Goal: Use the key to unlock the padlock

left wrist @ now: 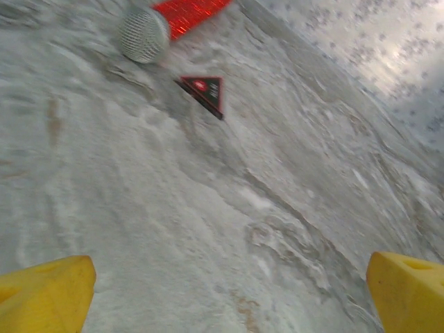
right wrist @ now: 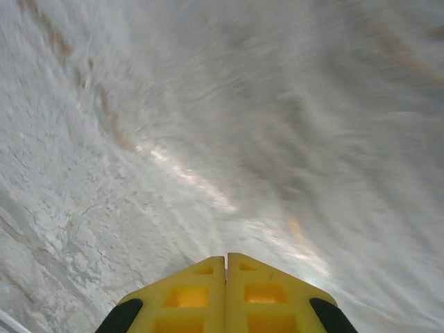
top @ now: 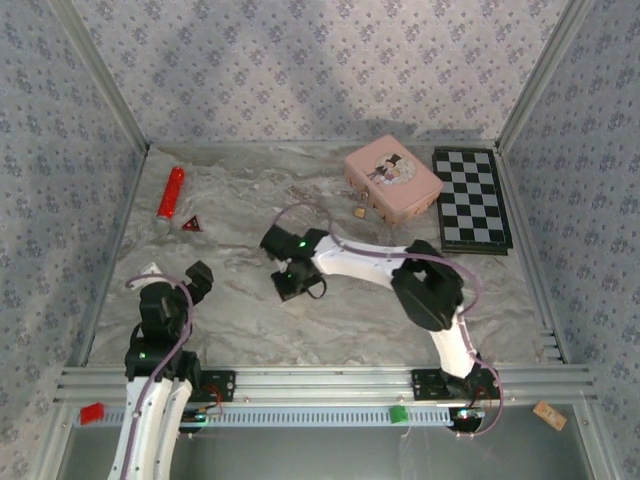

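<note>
Padlock (top: 358, 212) beside pink box (top: 392, 178); left claw (left wrist: 229, 284) apart, right claw (right wrist: 226, 259) together; triangle label (left wrist: 205, 90) unreadable

Top external: mounted above and behind the arm bases (top: 170, 375), looked down from afar over the marbled table (top: 240, 330) and three walls (top: 330, 60). Left wrist: hung low and near, faced the far-left corner past left fingertips (left wrist: 45, 295); shared the red microphone (left wrist: 144, 33) and dark triangle (left wrist: 206, 90) with top view. Right wrist: pointed down close at blurred table surface beyond right fingertips (right wrist: 187, 295).
</note>
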Available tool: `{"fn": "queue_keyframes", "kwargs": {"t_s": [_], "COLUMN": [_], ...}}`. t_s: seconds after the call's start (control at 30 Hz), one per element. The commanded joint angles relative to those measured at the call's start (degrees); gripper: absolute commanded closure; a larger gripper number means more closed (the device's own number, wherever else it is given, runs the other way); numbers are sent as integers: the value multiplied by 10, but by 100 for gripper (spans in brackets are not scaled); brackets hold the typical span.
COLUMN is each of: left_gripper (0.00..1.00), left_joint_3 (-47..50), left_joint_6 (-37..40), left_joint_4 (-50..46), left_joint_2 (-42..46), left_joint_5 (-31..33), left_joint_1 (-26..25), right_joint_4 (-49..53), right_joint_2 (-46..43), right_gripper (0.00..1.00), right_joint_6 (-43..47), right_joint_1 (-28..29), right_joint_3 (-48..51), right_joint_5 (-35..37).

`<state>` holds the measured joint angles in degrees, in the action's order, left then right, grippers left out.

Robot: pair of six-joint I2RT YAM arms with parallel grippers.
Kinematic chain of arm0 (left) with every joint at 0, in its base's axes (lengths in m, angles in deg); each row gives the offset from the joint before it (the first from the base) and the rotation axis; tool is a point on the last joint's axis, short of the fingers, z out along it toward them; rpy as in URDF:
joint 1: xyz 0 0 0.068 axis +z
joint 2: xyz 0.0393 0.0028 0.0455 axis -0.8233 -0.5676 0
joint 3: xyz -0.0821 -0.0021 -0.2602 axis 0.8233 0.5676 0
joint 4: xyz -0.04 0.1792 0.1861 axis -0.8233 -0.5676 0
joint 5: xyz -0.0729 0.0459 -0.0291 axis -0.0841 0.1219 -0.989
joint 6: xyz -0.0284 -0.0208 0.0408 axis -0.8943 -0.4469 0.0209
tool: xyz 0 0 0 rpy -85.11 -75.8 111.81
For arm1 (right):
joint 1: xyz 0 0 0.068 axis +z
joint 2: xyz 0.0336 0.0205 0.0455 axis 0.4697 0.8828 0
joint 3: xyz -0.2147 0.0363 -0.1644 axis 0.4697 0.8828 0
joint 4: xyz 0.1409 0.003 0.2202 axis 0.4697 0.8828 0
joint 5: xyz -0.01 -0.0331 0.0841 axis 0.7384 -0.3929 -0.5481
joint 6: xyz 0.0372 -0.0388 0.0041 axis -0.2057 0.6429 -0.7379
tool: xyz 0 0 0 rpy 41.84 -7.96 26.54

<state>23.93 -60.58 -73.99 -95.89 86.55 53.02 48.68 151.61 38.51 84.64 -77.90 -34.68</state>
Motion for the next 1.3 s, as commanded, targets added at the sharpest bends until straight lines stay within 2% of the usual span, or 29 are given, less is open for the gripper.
{"fn": "queue_keyframes", "kwargs": {"t_s": [0.0, 0.07, 0.2, 0.37, 0.53, 0.63, 0.87, 1.03, 1.27], "left_gripper": [0, 0, 0, 0, 0, 1, 9, 6, 2], "left_joint_3": [-26, -60, -137, -175, -188, -187, -185, -197, -205], "left_joint_6": [-26, -22, 7, -29, -33, -43, -84, -111, -145], "left_joint_4": [118, 140, 150, 226, 319, 383, 538, 640, 742], "left_joint_2": [-102, -175, -292, -390, -453, -487, -554, -591, -633], "left_joint_5": [-121, -136, -130, -144, -145, -178, -251, -293, -304], "left_joint_1": [-13, -39, -129, -230, -310, -322, -338, -347, -353], "right_joint_4": [-76, -119, -222, -337, -440, -465, -500, -513, -519], "right_joint_2": [-86, -130, -217, -309, -361, -381, -404, -409, -415], "right_gripper": [100, 100, 100, 100, 100, 100, 100, 100, 100], "right_joint_6": [-55, -79, -147, -214, -264, -274, -308, -318, -334], "right_joint_1": [-37, -67, -113, -167, -213, -224, -225, -209, -179], "right_joint_3": [60, 107, 219, 328, 396, 407, 414, 407, 391], "right_joint_5": [37, 36, 35, 53, 19, 6, -26, -40, -40]}}
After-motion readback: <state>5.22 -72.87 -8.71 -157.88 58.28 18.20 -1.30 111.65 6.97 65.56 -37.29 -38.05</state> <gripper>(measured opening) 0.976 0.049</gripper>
